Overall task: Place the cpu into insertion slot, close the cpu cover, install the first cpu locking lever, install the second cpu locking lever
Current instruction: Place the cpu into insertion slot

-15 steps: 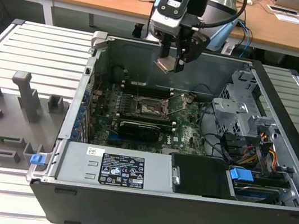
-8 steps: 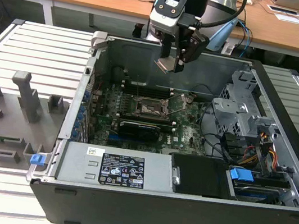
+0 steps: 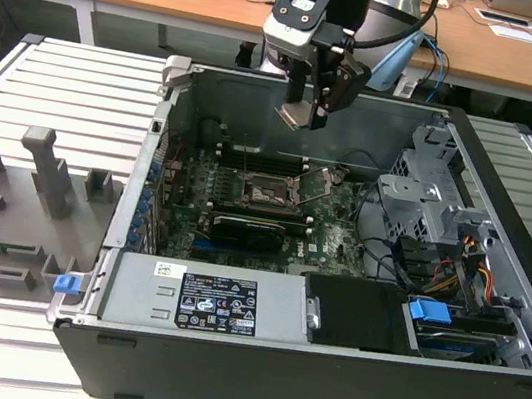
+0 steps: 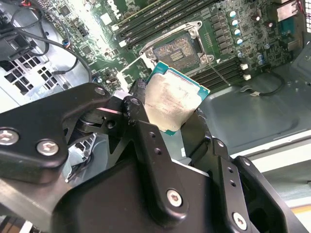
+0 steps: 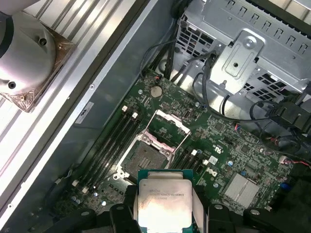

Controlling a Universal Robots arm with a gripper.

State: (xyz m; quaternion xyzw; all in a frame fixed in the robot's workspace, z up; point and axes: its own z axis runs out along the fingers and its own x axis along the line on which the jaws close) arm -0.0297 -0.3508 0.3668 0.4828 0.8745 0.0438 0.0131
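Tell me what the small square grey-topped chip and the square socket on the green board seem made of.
The small square grey-topped chip: matte silver-grey metal lid, smeared, on a thin green rim, probably circuit laminate. The square socket: dark centre, likely plastic with fine pins, within a silvery frame that glints like steel.

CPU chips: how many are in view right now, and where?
1. The cpu is clamped in the end effector, above the motherboard near the open insertion slot. The slot holds no chip.
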